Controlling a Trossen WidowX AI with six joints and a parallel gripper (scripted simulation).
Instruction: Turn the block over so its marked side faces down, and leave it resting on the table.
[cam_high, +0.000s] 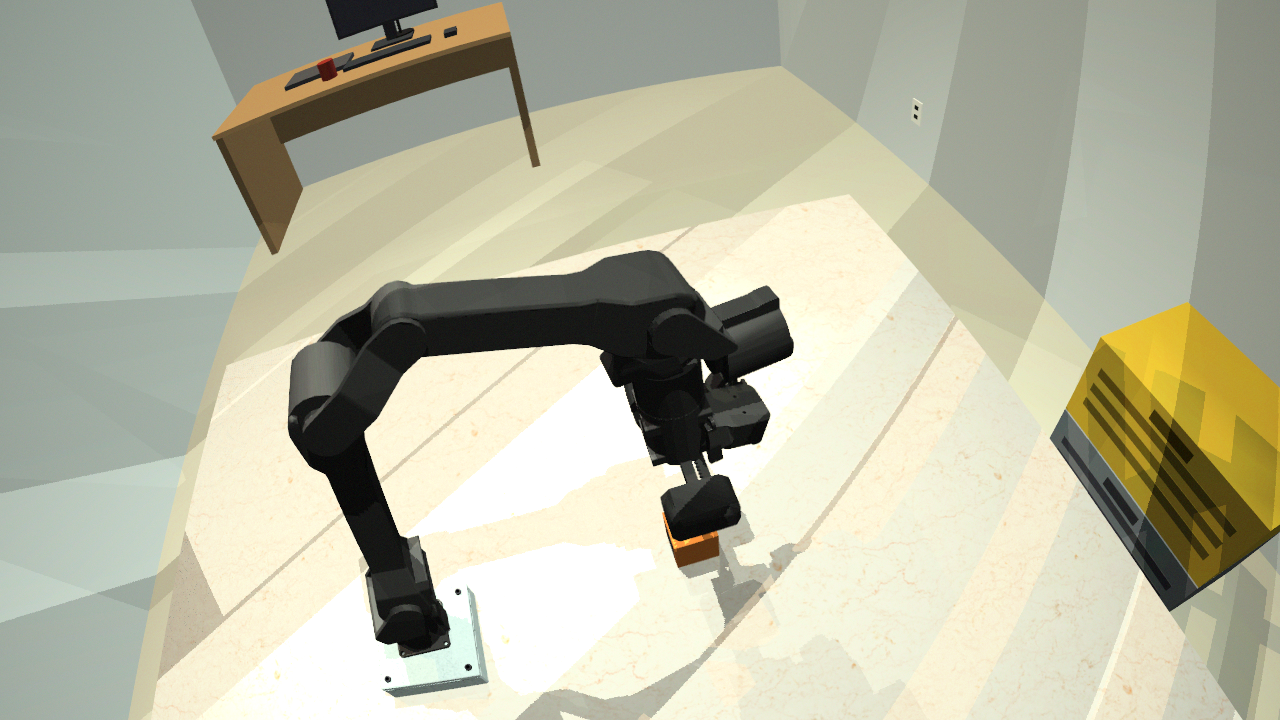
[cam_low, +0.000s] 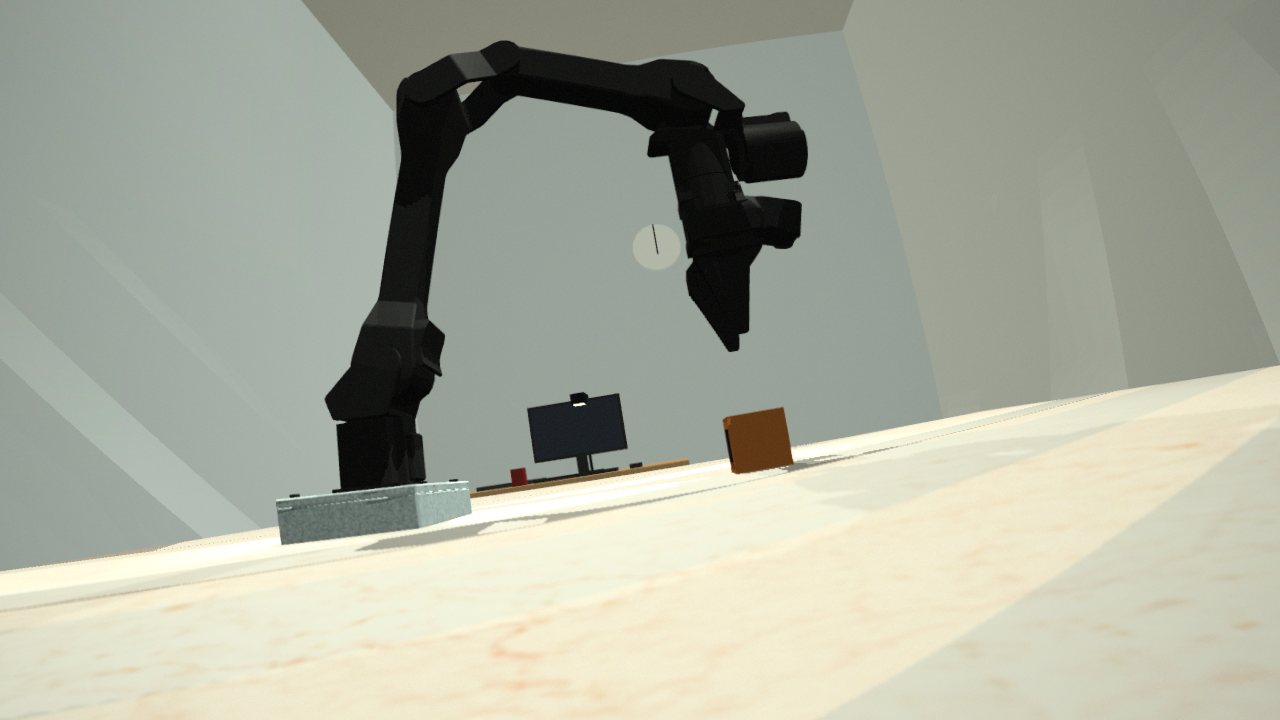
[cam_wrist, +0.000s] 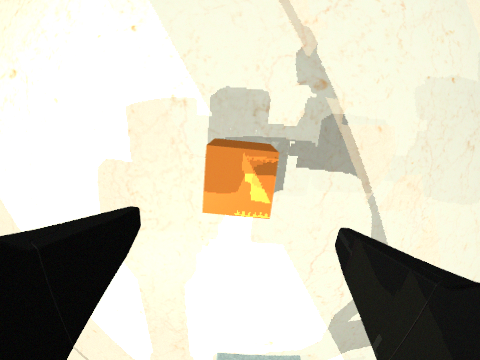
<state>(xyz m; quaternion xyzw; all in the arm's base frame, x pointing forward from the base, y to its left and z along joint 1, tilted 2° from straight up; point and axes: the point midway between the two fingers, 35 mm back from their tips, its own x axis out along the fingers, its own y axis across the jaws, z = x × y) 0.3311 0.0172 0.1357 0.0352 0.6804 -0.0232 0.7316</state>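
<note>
The orange block rests on the pale marbled table. Its top is orange with yellow patches of light in the wrist view. In the exterior view a narrow dark patch shows on its side toward the arm's base, so the marked side appears to face the base. My gripper is open and empty, pointing down above the block with a clear gap. In the wrist view the block lies between and a little beyond the fingertips. In the top view the gripper hides part of the block.
The arm's pale base plate stands to the left of the block. A yellow and grey cabinet stands beyond the table's right edge. A wooden desk with a monitor and a red cup is in the background.
</note>
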